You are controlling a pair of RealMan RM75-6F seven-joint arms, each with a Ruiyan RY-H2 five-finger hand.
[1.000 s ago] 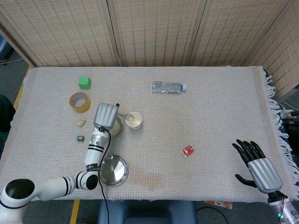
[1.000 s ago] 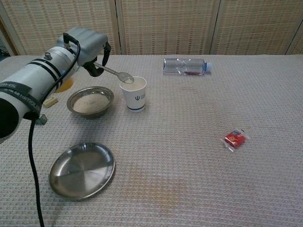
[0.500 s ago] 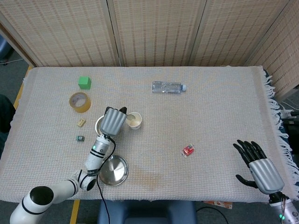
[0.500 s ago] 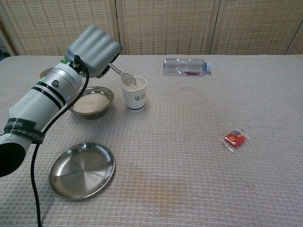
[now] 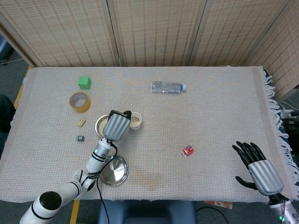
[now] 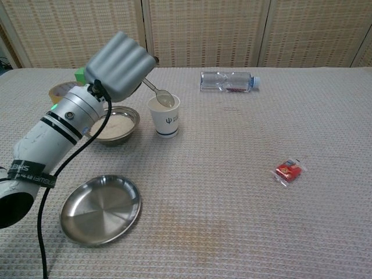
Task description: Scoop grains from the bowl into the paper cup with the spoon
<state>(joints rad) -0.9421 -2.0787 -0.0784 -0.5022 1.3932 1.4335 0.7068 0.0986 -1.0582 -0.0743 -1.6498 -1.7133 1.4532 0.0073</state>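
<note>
My left hand (image 6: pixel 120 65) (image 5: pixel 117 125) holds a metal spoon (image 6: pixel 157 91), tilted so its bowl dips inside the mouth of the white paper cup (image 6: pixel 164 115) (image 5: pixel 136 122). The steel bowl of pale grains (image 6: pixel 115 125) (image 5: pixel 100 125) sits just left of the cup, partly hidden by my left forearm. In the head view the hand covers the spoon and part of the bowl. My right hand (image 5: pixel 258 168) hovers open at the table's near right corner, fingers spread, holding nothing.
An empty steel plate (image 6: pixel 100 209) (image 5: pixel 115 170) lies near the front left. A plastic bottle (image 6: pixel 227 81) lies on its side behind the cup. A red packet (image 6: pixel 289 171) is to the right. A tape roll (image 5: pixel 80 102), a green cube (image 5: pixel 84 82) and two small items are at the far left.
My left hand has swung right and tipped forward, carrying the spoon from the cup's rim to down inside its mouth. The right hand has barely moved.
</note>
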